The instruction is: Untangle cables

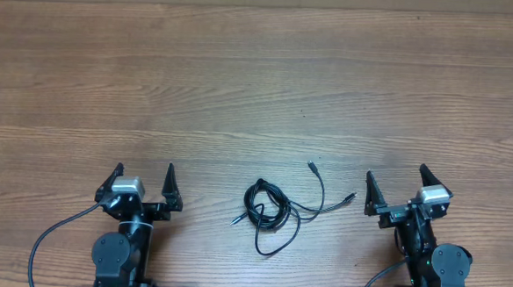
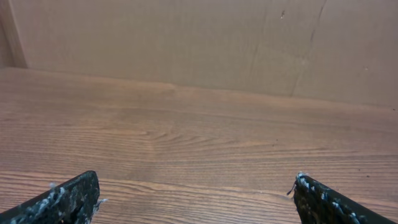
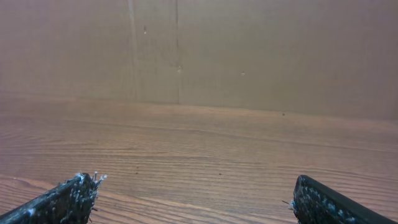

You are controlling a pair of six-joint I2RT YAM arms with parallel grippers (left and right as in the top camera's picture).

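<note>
The cables [image 1: 271, 210] lie in one tangled heap on the wooden surface [image 1: 243, 72], close to the near edge and roughly midway between the two arms. Most of the cord is wound into a small coil of overlapping loops, with one loop trailing toward the near edge. A plug end [image 1: 235, 221] pokes out on the coil's left side. Two more strands run out to the right and farther back, ending in plugs [image 1: 312, 166] and [image 1: 352, 198], the second lying near the right claw but apart from it.

The left claw [image 1: 144, 167] sits well to the left of the heap, its jaws spread wide and gripping nothing. The right claw [image 1: 396, 171] is likewise wide open and empty. Both wrist views show only spread fingertips over bare wood. Beyond that stands a plain brown wall [image 2: 186, 43].
</note>
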